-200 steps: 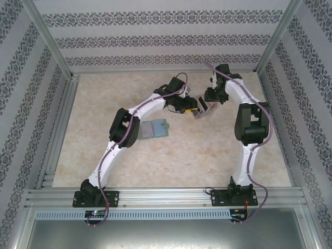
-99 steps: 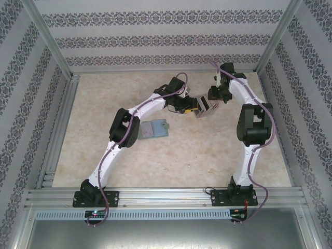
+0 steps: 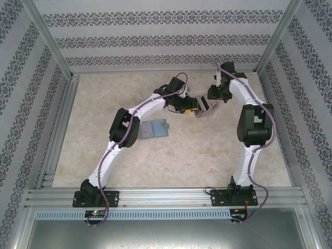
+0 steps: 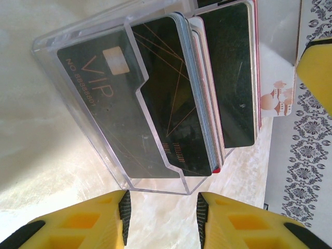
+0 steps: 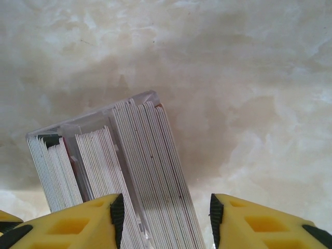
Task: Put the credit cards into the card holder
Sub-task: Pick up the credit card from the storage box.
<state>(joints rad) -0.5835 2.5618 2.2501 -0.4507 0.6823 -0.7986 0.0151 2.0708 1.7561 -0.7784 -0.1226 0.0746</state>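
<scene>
Just ahead of the left gripper (image 4: 162, 207), whose jaws are apart and empty, the credit cards (image 4: 181, 88) stand in a clear rack (image 4: 111, 171). The dark card facing this gripper reads "VIP" above a number starting "NO". The right gripper (image 5: 165, 210), jaws apart, hovers over the card edges. The card holder (image 3: 154, 129) lies open on the table (image 3: 181, 155), well behind the left gripper.

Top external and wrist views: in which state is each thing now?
card holder: unfolded, lying flat
credit cards: standing in the clear rack
clear rack: loaded with cards
left hand: open, empty, facing the rack
right hand: jaws astride the cards, grip unclear
</scene>
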